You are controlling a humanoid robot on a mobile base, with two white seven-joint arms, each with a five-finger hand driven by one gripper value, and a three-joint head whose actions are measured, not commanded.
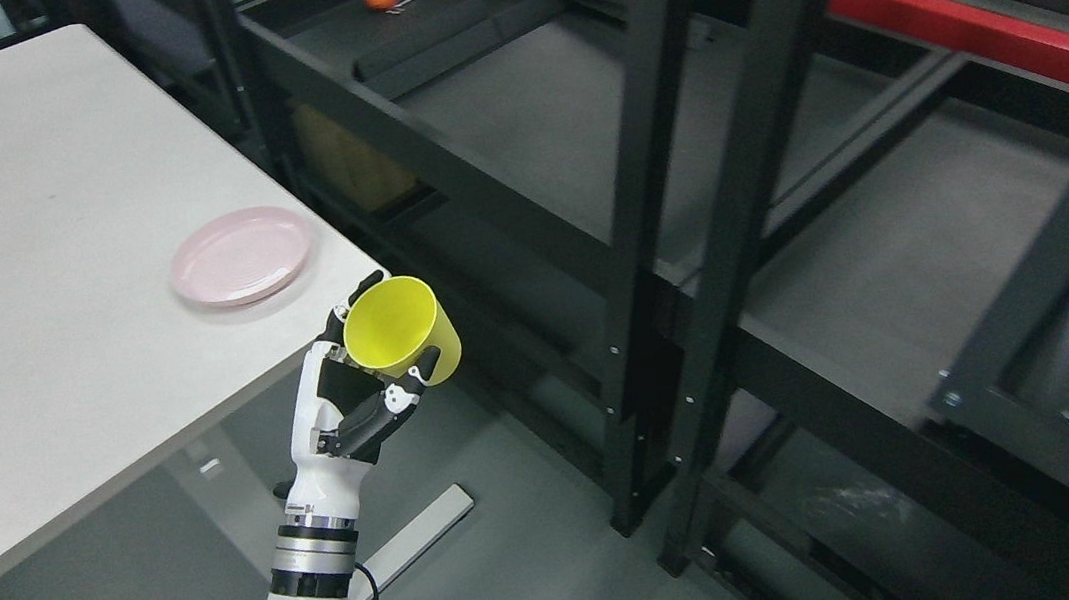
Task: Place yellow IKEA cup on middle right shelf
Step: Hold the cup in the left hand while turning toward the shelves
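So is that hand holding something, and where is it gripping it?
Yes: the left hand holds a yellow cup by its side wall, fingers wrapped around the body, with the cup tilted so its open mouth shows.

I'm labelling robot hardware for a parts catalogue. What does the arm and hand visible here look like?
The left hand has white shells over black jointed fingers and a black palm. Below it, the forearm is white with silver and black rings at the wrist, a thin black cable alongside, and a round white joint housing with small holes. No right arm shows.

Yellow cup (400, 331), pale pink plate (242, 256), white table (41, 296), black shelf (647, 227) with a red beam (946, 22).
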